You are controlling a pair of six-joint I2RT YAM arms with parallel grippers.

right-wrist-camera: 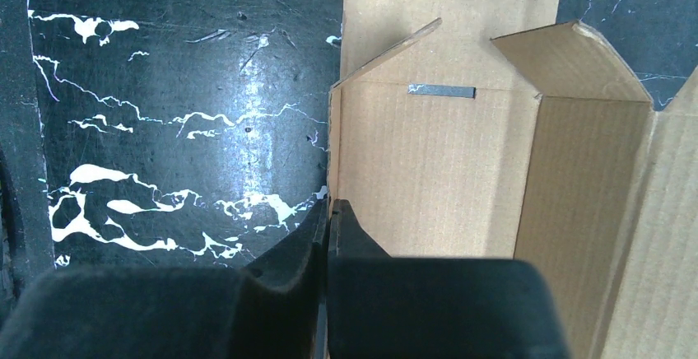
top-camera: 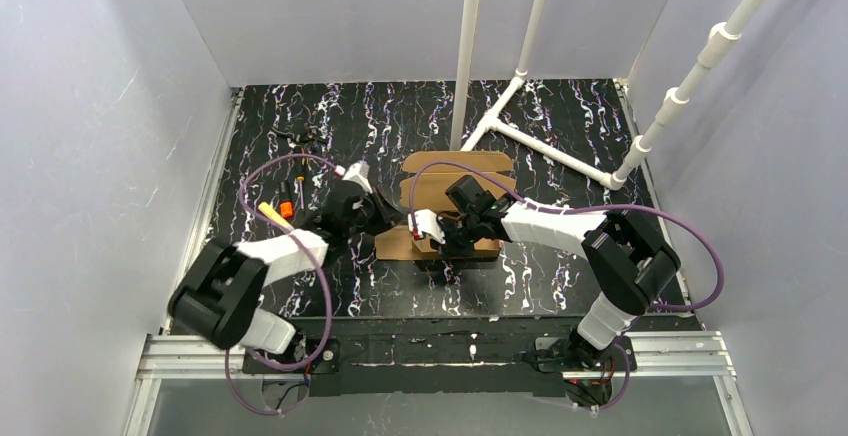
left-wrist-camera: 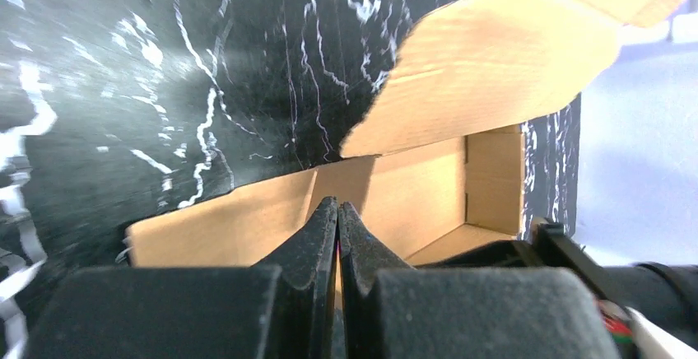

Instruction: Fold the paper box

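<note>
Well to the left of the paper box (top-camera: pixel 428 191), a small orange object (top-camera: pixel 287 207) lies on the black marbled table (top-camera: pixel 560 126). My left gripper (left-wrist-camera: pixel 338 211) is shut, empty, near the box's left panel. The box is partly folded, with walls raised and flaps open, and sits between my grippers. My right gripper (right-wrist-camera: pixel 329 212) pinches the edge of an upright wall of the box.

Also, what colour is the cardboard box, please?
Plain brown cardboard box, clearest in right wrist view.

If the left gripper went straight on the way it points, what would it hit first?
The paper box: the left gripper is shut but empty, and that cardboard seems to lie directly ahead.
</note>
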